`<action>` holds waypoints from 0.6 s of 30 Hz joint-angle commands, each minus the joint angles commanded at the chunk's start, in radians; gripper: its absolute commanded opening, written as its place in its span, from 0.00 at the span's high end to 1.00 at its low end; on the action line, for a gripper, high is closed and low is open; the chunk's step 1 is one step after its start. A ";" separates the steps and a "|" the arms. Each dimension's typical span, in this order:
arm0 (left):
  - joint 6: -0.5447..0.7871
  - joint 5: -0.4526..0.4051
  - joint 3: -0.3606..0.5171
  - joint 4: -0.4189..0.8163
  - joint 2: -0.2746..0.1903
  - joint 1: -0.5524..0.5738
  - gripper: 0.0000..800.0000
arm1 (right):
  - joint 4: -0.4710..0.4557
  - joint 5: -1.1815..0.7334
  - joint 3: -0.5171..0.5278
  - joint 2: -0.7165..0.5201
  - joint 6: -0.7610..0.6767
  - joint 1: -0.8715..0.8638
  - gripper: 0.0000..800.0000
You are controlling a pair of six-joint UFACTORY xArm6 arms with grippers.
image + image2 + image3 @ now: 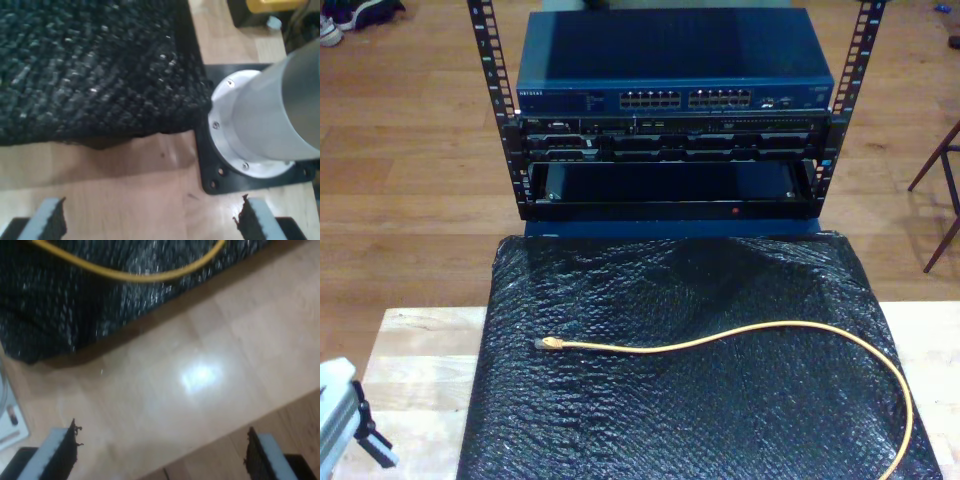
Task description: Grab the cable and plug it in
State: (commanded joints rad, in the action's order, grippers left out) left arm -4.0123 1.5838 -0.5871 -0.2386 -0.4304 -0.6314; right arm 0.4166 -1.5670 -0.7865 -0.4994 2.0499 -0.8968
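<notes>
Wooden flooring runs all around a light wood table (pixel 420 345), and most of that table is covered by a big black bubble-wrap sheet (pixel 700 390). Behind it sits a rack (pixel 670 110) with a blue network switch (pixel 675 70) on top, rows of ports across its front.

So the cable (pixel 740 335) is just lying loose on the black sheet, nothing touching it. Its plug end (pixel 548 343) points toward the exterior view's left, and the rest curves off to the exterior view's right and runs down that edge.

My first gripper (pixel 152 220) hangs over bare table beside the sheet's edge and an arm's round base (pixel 255 130), jaws spread wide, nothing between them. My second gripper (pixel 162 452) is also wide open and empty over bare wood, with a loop of cable on the sheet ahead of it.

Looks like we're at the very start, the grab isn't done yet. Next move probably means getting one gripper over the sheet and closing just behind the plug, so it can be aimed at a port.
</notes>
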 joint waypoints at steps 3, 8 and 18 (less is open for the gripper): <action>-0.005 -0.006 0.000 -0.009 0.023 0.011 0.00 | 0.014 0.006 -0.002 0.000 -0.046 0.048 0.01; -0.021 -0.011 0.000 -0.026 0.032 0.034 0.00 | 0.031 0.011 -0.015 0.005 -0.106 0.150 0.01; -0.058 -0.017 -0.011 -0.029 0.032 0.060 0.00 | 0.072 0.081 -0.020 0.005 -0.239 0.350 0.01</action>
State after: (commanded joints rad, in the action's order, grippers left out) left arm -4.0706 1.5670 -0.5978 -0.2677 -0.3982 -0.5715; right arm 0.4887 -1.4856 -0.8065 -0.4948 1.8105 -0.5470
